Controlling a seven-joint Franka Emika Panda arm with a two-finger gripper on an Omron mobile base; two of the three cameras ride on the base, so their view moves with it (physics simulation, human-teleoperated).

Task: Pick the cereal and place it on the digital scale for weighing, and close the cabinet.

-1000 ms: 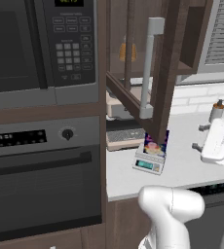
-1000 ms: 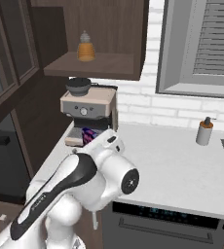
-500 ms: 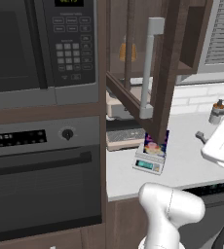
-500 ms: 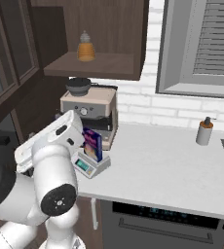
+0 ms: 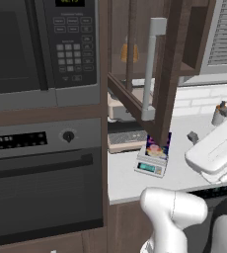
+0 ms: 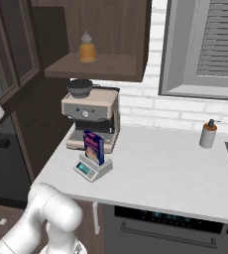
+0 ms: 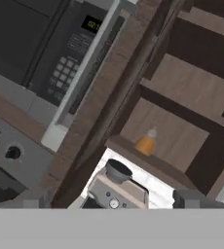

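Blue-purple cereal box stands upright on the small white digital scale — dark wooden glass-panelled cabinet door apparently open; gripper spread wide, empty.

one cereal, one digital scale, one orange bottle

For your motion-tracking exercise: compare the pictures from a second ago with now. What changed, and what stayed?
The arm swung from the counter's right side across toward the open cabinet door, its open tool holding nothing. The cereal stayed standing on the digital scale; the orange bottle stayed on its shelf.

Dark matt wood cabinet, brushed silver metal handle, smooth pale counter.
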